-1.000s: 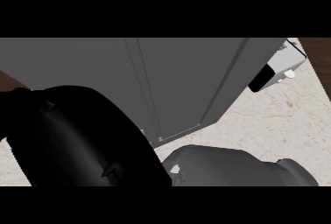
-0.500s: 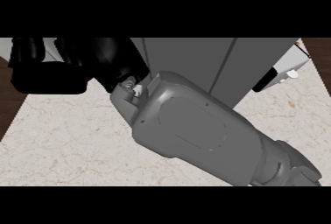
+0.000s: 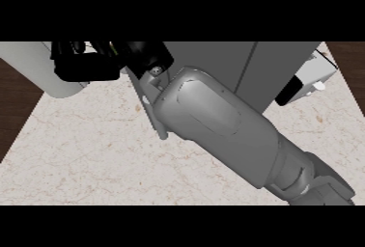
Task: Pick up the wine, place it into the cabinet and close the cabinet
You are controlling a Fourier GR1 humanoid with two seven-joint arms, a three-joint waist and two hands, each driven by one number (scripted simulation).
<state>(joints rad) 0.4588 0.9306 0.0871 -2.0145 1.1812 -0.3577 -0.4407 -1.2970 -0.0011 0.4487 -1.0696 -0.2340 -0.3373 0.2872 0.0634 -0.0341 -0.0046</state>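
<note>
The likeliest trouble is the wine (image 3: 39, 72), which I take to be the pale cylinder partly hidden by the right hand (image 3: 92, 65) and reaching out to its left. It sits close to where the counter (image 3: 92, 154) gives way to dark floor. A sideways nudge, not a clean hold, could roll it off that edge. The cabinet (image 3: 214, 58) stands just to the right of the hand, so swinging the bottle across could knock it against the grey front, and I cannot tell if a door is open. The right forearm (image 3: 214, 120) runs from the lower right diagonally up to the hand. The hand shows only as a dark mass over the wine. Whether it is closed round the wine or merely against it I cannot tell.
</note>
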